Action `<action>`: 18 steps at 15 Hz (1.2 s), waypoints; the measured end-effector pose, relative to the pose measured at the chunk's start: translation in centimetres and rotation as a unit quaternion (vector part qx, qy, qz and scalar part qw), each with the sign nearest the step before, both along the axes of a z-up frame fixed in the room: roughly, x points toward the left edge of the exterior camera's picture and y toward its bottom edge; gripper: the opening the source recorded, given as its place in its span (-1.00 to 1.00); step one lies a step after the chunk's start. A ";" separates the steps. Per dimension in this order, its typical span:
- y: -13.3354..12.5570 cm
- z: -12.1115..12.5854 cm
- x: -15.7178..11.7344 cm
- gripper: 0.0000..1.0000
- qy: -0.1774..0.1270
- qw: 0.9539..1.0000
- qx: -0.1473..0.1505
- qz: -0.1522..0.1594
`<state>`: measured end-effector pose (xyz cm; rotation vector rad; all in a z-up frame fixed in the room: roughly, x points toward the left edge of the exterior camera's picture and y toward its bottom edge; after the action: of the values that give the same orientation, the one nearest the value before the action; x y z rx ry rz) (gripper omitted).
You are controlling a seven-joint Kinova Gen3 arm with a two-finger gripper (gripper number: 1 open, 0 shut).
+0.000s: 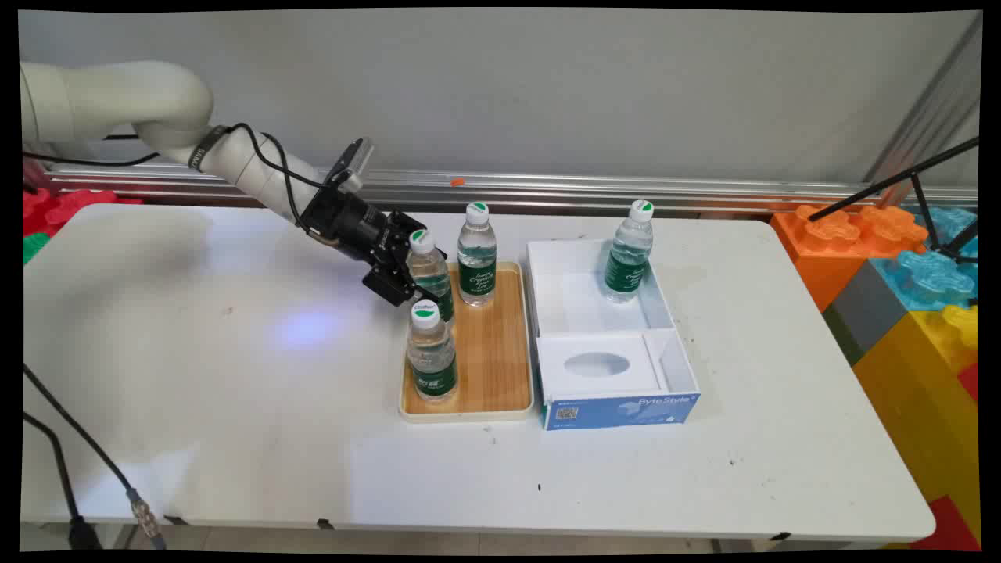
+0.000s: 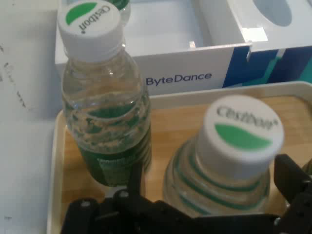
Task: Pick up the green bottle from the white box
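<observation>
My black gripper (image 1: 413, 283) reaches down from the upper left to the left side of a wooden tray (image 1: 494, 367). It is open, with its fingers on either side of a clear water bottle (image 1: 428, 270) with a green label and a white cap. In the hand view this bottle (image 2: 229, 170) stands between the two fingers (image 2: 136, 178), with a small gap on each side. A second bottle (image 1: 477, 254) stands upright at the tray's back (image 2: 105, 122). A third bottle (image 1: 432, 356) stands at the tray's front left.
A white and blue open box (image 1: 618, 407) lies right of the tray, with a fourth bottle (image 1: 628, 254) standing in its far compartment. Large coloured foam blocks (image 1: 899, 266) are stacked off the table's right end. A black cable (image 1: 70, 438) hangs at the near left.
</observation>
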<state>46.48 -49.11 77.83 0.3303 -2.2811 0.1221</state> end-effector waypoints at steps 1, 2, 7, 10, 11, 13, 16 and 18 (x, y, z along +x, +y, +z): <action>0.0 0.1 -0.1 1.00 -0.001 1.000 0.000 -0.002; 0.0 0.3 -0.1 1.00 -0.002 1.000 0.000 -0.003; -0.2 3.0 -0.3 1.00 -0.011 1.000 -0.006 0.010; -0.1 5.9 -0.4 1.00 -0.021 1.000 -0.009 0.020; 0.0 7.2 -0.7 1.00 -0.023 1.000 -0.008 0.020; 0.1 8.7 -1.3 1.00 -0.024 1.000 -0.005 0.016; 0.3 11.0 -3.1 1.00 -0.021 1.000 0.000 0.014; 0.3 12.5 -5.3 1.00 -0.019 1.000 0.003 0.016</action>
<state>41.19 -48.82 90.36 0.3723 -2.3139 0.1383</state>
